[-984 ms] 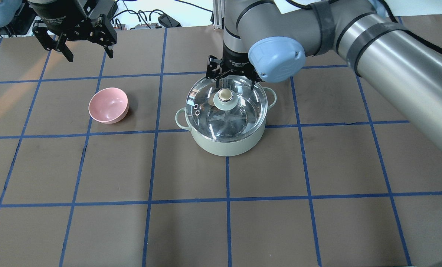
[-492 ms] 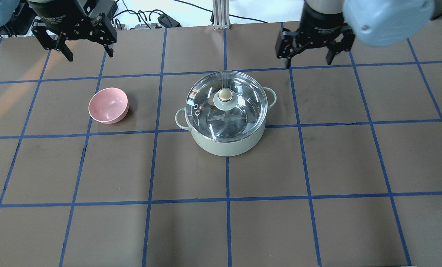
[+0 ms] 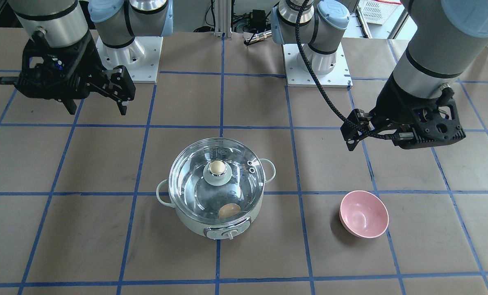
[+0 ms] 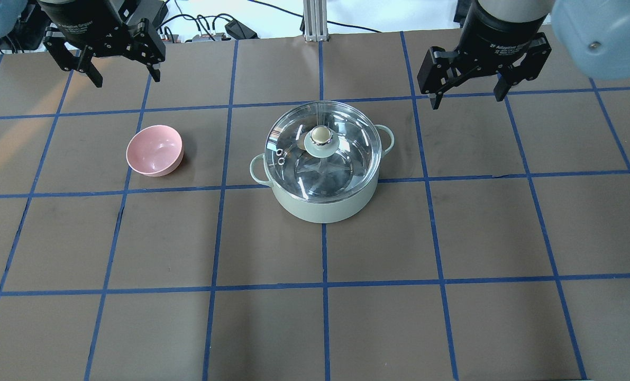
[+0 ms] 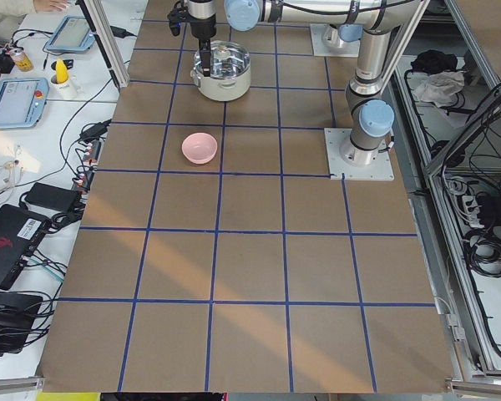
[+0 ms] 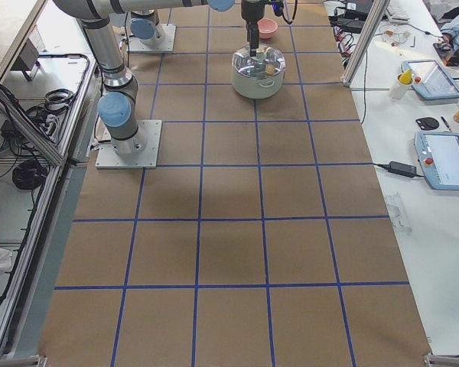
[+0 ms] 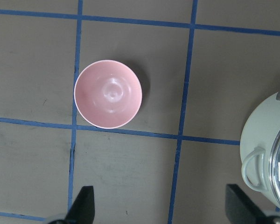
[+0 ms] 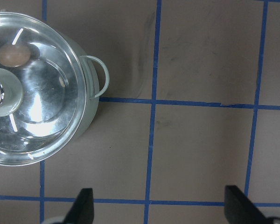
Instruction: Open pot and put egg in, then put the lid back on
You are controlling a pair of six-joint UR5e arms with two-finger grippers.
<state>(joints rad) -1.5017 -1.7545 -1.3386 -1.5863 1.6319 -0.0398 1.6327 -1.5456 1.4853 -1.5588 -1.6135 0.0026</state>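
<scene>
The mint-green pot [image 4: 322, 203] stands mid-table with the clear glass lid [image 4: 346, 159] seated on it, its cream ball knob [image 4: 320, 135] upright. The tan egg [image 3: 229, 210] lies inside the pot, seen through the glass; it also shows in the right wrist view [image 8: 13, 54]. My right gripper [image 4: 468, 99] is open and empty, raised behind and to the right of the pot, apart from it. My left gripper [image 4: 127, 79] is open and empty, high at the back left, behind the pink bowl.
A pink bowl [image 4: 154, 151] sits left of the pot and holds nothing; it also shows in the left wrist view [image 7: 108, 93]. Brown table paper with blue grid tape [image 4: 323, 283] spreads in front. Cables and arm bases lie along the back edge.
My right gripper has left the lid's knob and drawn back up and to the right, open. The lid stays on the pot. The left arm has not moved.
</scene>
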